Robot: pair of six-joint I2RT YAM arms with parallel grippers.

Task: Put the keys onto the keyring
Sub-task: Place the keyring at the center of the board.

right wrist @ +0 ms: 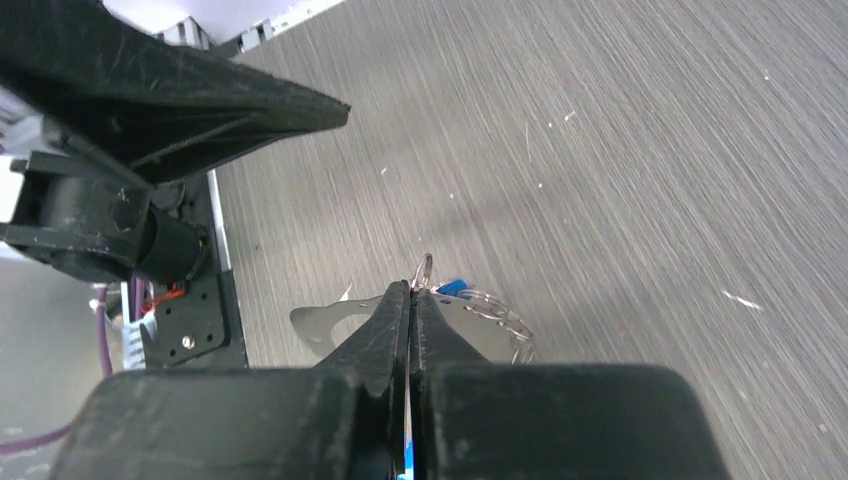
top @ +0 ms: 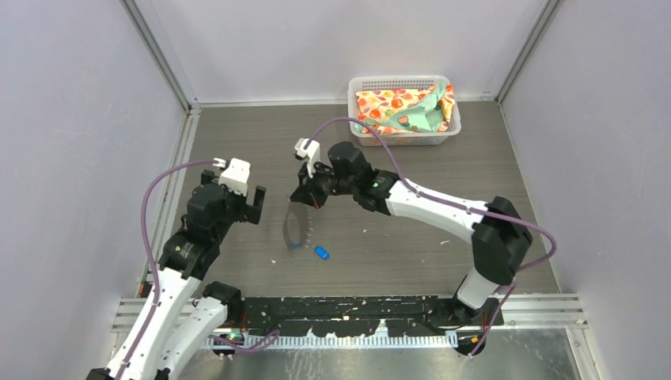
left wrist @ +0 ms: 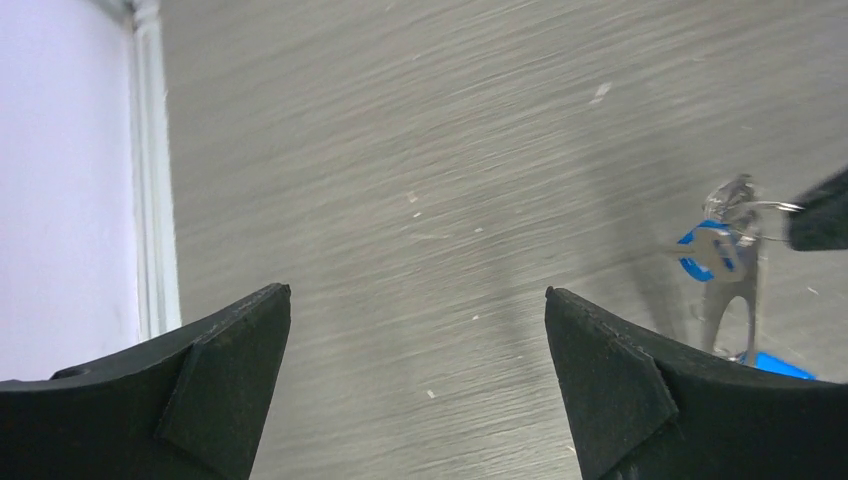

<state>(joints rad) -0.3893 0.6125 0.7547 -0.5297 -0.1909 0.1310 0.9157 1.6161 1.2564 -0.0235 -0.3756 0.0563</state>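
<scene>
My right gripper (top: pixel 307 198) is shut on the top of the keyring (top: pixel 294 225), a silvery loop that hangs from it down toward the table. One blue-headed key (top: pixel 297 245) sits at the ring's lower end. The second blue key (top: pixel 321 253) lies loose on the table just right of it. In the right wrist view the shut fingertips (right wrist: pixel 411 290) pinch the ring's metal (right wrist: pixel 330 318), with a blue bit (right wrist: pixel 450 288) beyond. My left gripper (top: pixel 241 207) is open and empty, left of the ring. Its wrist view shows the gripper (left wrist: pixel 418 295) over bare table, and the ring's key (left wrist: pixel 712 250) at the right.
A white plastic basket (top: pixel 356 85) with patterned cloth stands at the back right. Grey walls close in the left, back and right sides. A metal rail (left wrist: pixel 150 180) runs along the left table edge. The black base plate (top: pixel 348 309) lies at the near edge.
</scene>
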